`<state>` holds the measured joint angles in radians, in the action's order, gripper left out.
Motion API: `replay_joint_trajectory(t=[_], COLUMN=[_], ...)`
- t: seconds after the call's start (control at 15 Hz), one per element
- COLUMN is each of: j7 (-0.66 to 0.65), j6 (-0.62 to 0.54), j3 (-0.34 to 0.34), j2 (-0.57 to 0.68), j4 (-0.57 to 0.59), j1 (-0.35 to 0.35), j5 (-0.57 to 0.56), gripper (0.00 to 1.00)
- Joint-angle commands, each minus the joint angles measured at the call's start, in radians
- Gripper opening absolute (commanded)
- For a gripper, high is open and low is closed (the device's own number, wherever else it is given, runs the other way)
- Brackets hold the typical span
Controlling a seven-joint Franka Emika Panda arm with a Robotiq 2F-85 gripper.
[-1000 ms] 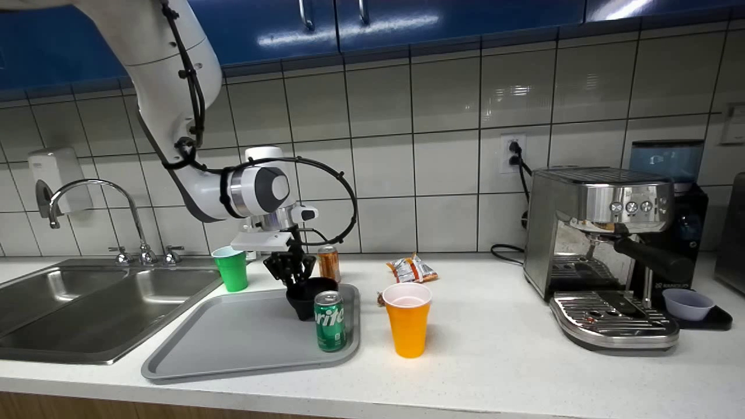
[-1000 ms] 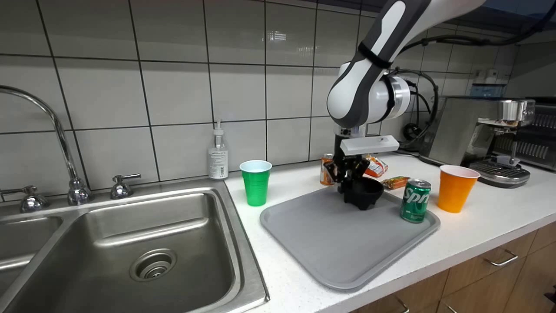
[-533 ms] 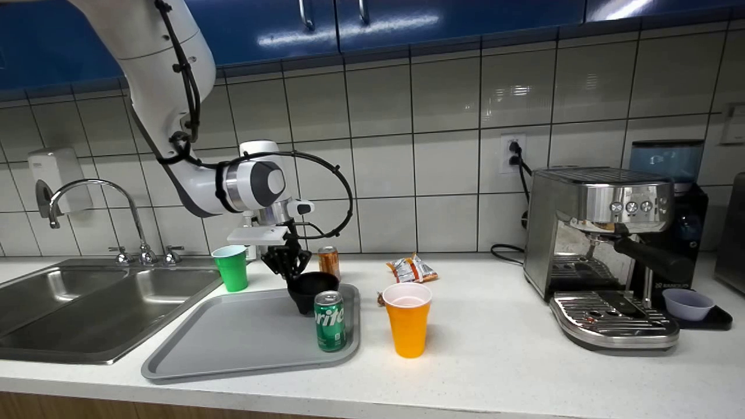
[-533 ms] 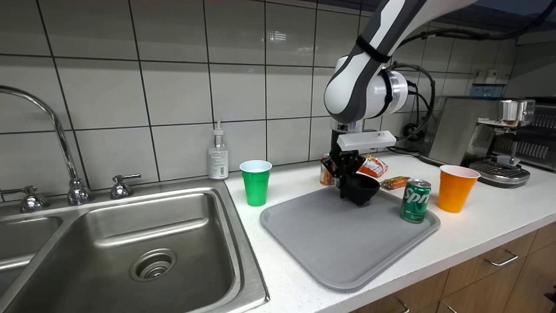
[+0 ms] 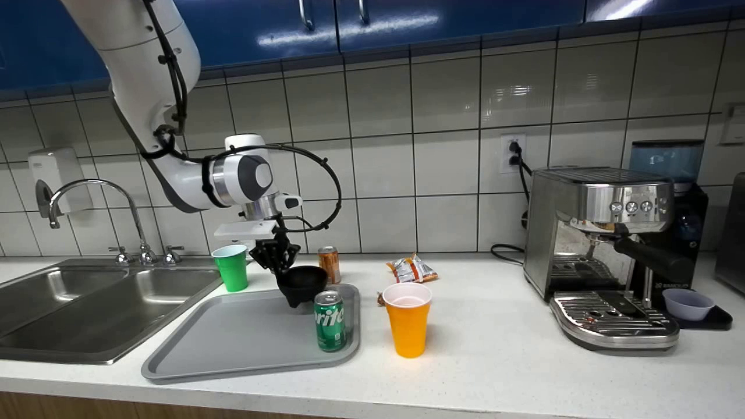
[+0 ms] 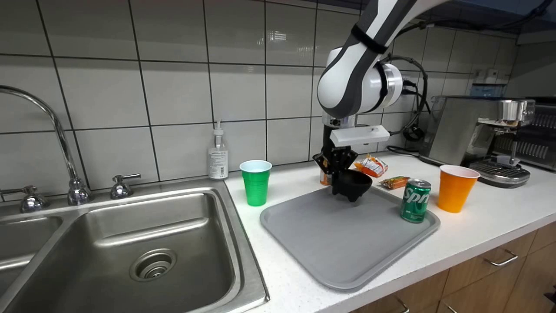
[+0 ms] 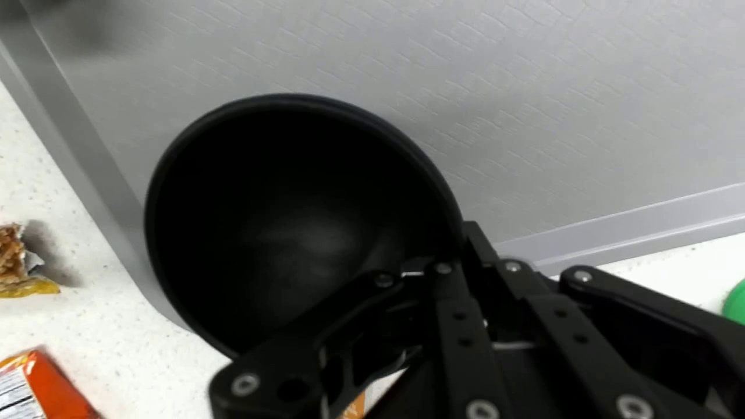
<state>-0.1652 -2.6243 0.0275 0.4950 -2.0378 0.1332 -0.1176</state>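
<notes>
Gripper (image 7: 460,250) and black bowl (image 7: 291,209), joined at the rim. The fingers (image 7: 451,297) are drawn together and pinch the bowl at one edge, the rim apparently caught between them. In the wrist view, the bulk of the bowl extends up and to the left of this grip. In an exterior view, it lies below and to one side of the gripper, towards the green soda can (image 5: 330,321) and away from the green cup (image 5: 231,267). The bowl is round, with no long axis; its mouth faces broadly upward, though a slight tilt cannot be excluded. It appears to hang above the gray tray (image 6: 339,248), close to the edge nearest the tiled wall (image 6: 243,100). The soda can stands on the tray, apart from the bowl; an orange can (image 5: 329,265) stands behind, on the counter (image 5: 495,361). Held at one edge, the bowl probably carries its weight off-centre from the grip.
</notes>
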Motion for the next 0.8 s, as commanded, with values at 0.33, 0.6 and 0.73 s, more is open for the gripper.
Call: replay_joint_trajectory(t=[0.33, 0.6, 0.73], j7=[-0.009, -0.011, -0.014], j6=[0.010, 0.011, 0.011], j3=[0.010, 0.008, 0.010], j2=[-0.050, -0.031, -0.020], j4=[-0.017, 0.011, 0.029], j1=[0.072, 0.092, 0.101], j5=[-0.092, -0.114, -0.122], gripper=[0.02, 0.02, 0.02])
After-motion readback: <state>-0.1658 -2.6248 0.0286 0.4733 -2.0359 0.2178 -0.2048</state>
